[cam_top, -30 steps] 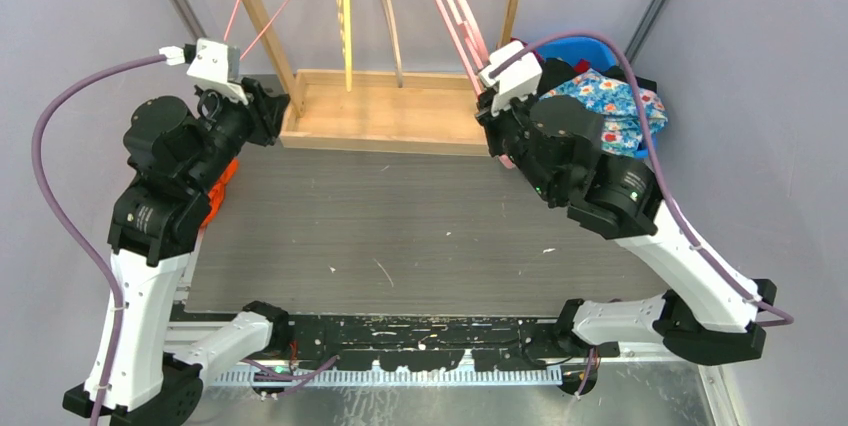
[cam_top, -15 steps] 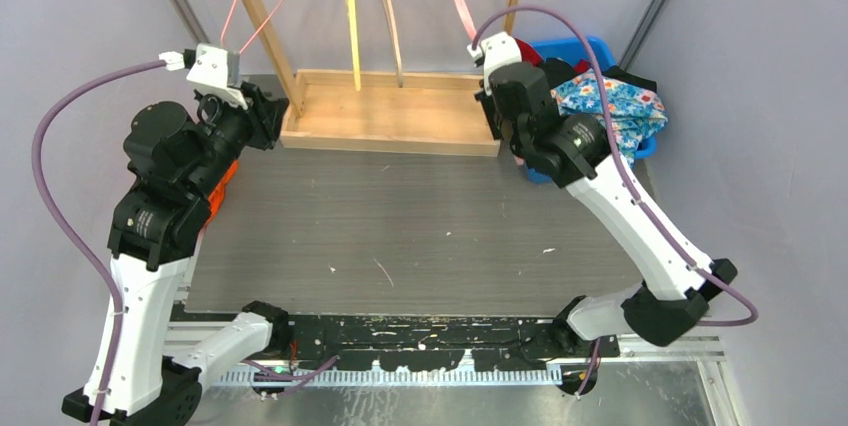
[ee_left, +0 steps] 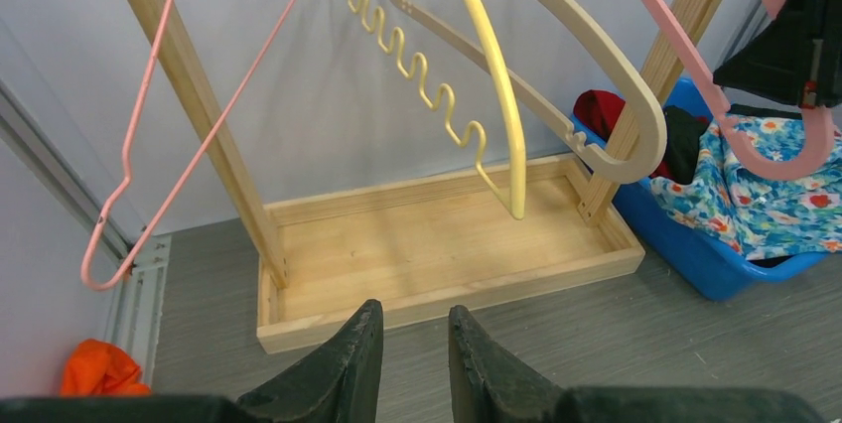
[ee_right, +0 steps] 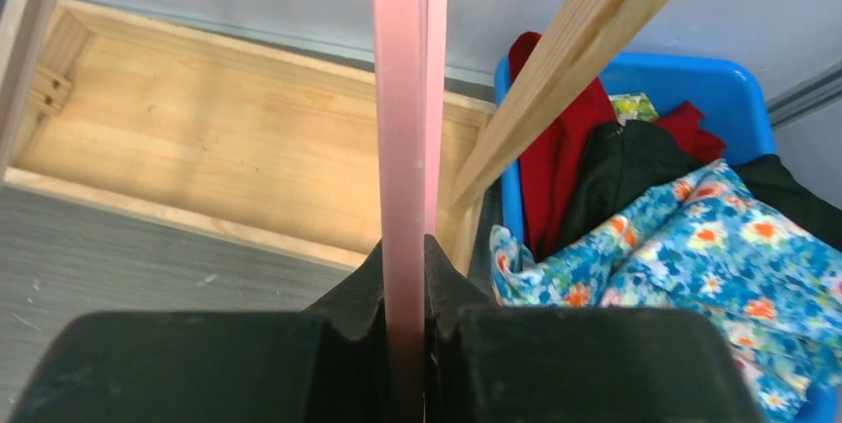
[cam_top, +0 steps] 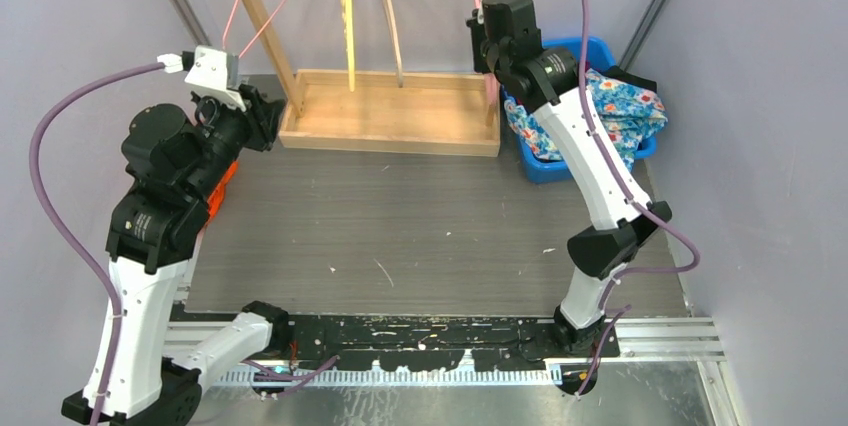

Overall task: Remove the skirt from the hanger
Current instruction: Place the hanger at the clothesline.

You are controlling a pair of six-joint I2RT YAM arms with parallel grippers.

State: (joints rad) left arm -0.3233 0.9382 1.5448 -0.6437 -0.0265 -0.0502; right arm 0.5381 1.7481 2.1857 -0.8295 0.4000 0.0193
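The skirt point(cam_top: 625, 106), blue with a flower print, lies bunched in the blue bin point(cam_top: 560, 168) at the back right, off the hanger; it also shows in the right wrist view point(ee_right: 695, 244) and the left wrist view point(ee_left: 765, 200). My right gripper point(cam_top: 487, 46) is raised beside the rack's right post and is shut point(ee_right: 404, 244) on the bare pink hanger point(ee_right: 402, 95), whose curved end shows in the left wrist view point(ee_left: 784, 160). My left gripper point(cam_top: 270, 111) is open and empty point(ee_left: 412, 329) over the table, facing the wooden tray's front left.
A wooden rack with a tray base point(cam_top: 390, 116) stands at the back, with a pink wire hanger point(cam_top: 260, 6), a yellow hanger point(cam_top: 347, 16) and a wooden hanger point(cam_top: 385, 6). Red and black clothes point(ee_right: 556, 145) lie in the bin. An orange cloth point(cam_top: 222, 186) lies at the left edge.
My right arm has stretched down and back toward the rack's right post, taking the pink hanger with it. The skirt stays in the bin. The left arm has not moved.
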